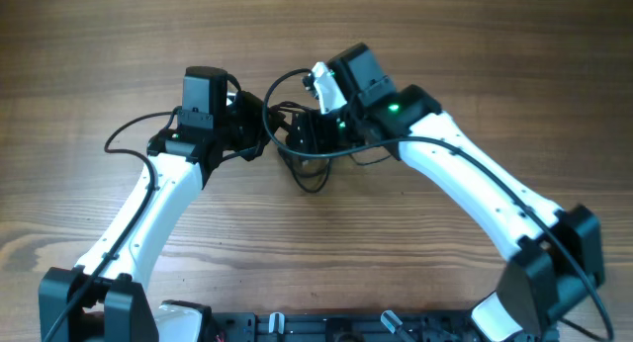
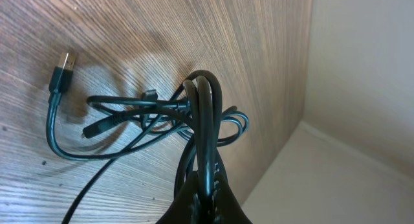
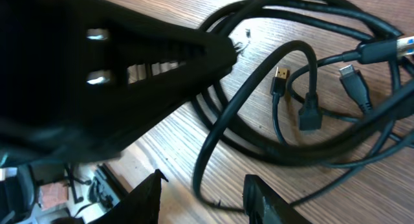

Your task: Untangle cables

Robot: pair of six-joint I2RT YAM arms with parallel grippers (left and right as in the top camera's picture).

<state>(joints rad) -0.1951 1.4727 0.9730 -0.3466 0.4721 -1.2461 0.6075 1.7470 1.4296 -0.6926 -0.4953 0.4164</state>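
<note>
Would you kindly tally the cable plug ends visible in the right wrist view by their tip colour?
Gold-tipped plug: 1
Silver-tipped plugs: 2
All-black plug: 1
Total: 4

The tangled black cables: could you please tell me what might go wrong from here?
The left gripper pinches several strands of the thin black cables together, so pulling may tighten the tangle. The open right gripper sits over overlapping loops and could grab two strands.
</note>
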